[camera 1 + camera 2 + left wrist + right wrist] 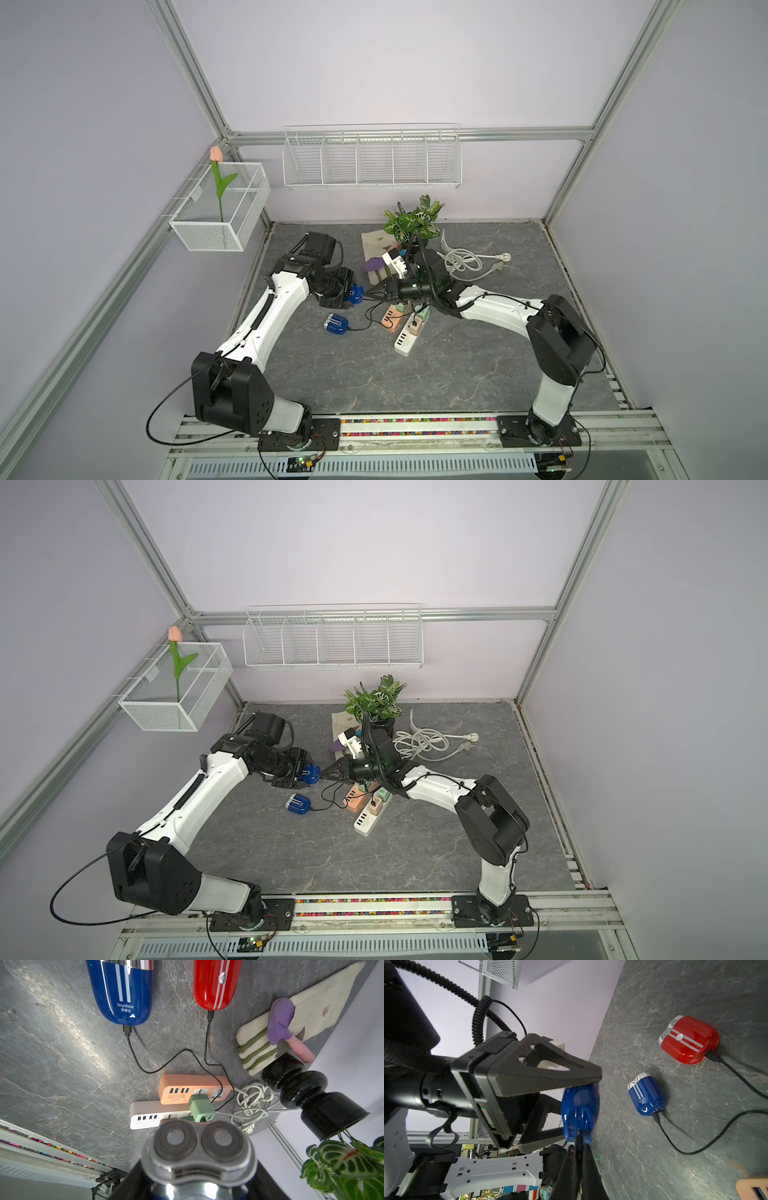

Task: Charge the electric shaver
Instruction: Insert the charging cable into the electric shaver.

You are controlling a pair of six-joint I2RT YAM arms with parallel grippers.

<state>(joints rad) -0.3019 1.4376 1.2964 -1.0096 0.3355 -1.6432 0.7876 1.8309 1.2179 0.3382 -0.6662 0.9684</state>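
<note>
Lying near held shaver: red shaver

Up on the back wall, a long white wire rack with five compartments. On the side rail hangs a white mesh basket, with a pink artificial tulip standing upright in it. Down on the grey marbled tabletop, there's a leafy green plant in a glossy black pot, with a coiled white power cord just beside it. A cream cloth with green stripes has a purple-and-pink silicone tool lying across it.
</note>
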